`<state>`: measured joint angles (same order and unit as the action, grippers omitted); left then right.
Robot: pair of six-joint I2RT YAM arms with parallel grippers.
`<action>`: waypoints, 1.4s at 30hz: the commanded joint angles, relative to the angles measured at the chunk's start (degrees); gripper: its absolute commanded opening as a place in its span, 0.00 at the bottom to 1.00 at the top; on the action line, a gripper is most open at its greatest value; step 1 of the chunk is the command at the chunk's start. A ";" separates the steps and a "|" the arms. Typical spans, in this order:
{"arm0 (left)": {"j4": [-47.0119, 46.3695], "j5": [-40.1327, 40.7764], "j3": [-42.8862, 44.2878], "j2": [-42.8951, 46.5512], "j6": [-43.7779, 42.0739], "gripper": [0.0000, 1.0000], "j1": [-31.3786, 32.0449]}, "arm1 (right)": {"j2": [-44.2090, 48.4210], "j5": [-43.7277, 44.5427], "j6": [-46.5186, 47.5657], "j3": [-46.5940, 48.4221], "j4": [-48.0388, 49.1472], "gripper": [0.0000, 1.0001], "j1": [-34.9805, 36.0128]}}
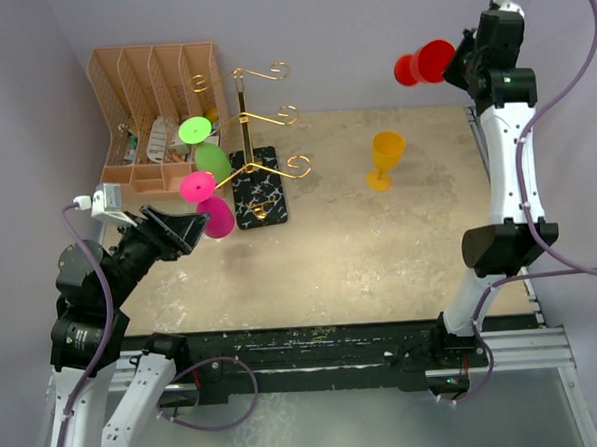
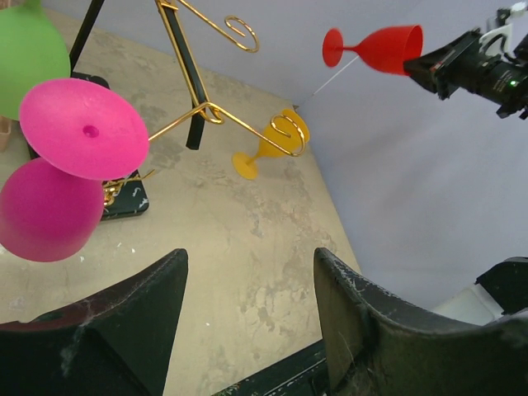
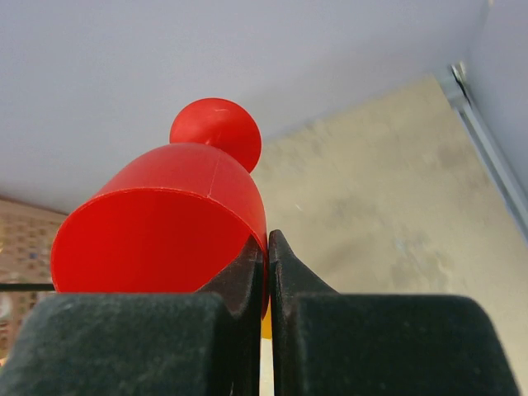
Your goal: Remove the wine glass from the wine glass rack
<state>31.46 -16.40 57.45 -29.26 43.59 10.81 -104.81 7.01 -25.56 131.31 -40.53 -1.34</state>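
The gold wire wine glass rack (image 1: 245, 116) stands on its black veined base (image 1: 259, 189) at the back left. A green glass (image 1: 204, 148) and a magenta glass (image 1: 207, 203) hang from its left arms. The rack (image 2: 186, 66) and the magenta glass (image 2: 74, 165) also show in the left wrist view. My left gripper (image 1: 184, 229) (image 2: 252, 280) is open and empty, just left of the magenta glass. My right gripper (image 1: 458, 63) (image 3: 266, 243) is shut on the rim of a red wine glass (image 1: 425, 64) (image 3: 165, 223), held sideways high at the back right.
A yellow wine glass (image 1: 384, 159) stands upright on the table right of the rack. A tan slotted desk organiser (image 1: 152, 111) sits left of the rack at the back left. The table's right edge (image 1: 503, 203) runs beside the right arm.
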 commanded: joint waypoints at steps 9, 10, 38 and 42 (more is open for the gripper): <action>5.27 5.95 0.70 1.30 -3.27 0.65 0.00 | -2.10 8.83 -3.52 -9.28 -2.99 0.00 -2.43; 6.41 7.01 1.08 1.29 -3.80 0.65 0.00 | -2.02 9.40 -3.62 -10.61 -2.85 0.00 -2.51; 15.69 22.28 2.66 2.10 -9.81 0.63 -0.02 | -5.15 3.15 -2.58 -28.72 0.20 0.00 -3.05; 16.15 22.63 2.43 2.36 -10.10 0.63 0.00 | -5.11 2.70 -2.15 -29.54 0.20 0.00 -3.06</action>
<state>48.58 5.02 60.10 -27.38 35.20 10.81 -111.39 10.81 -28.56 102.63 -41.56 -4.21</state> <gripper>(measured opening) 0.634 0.011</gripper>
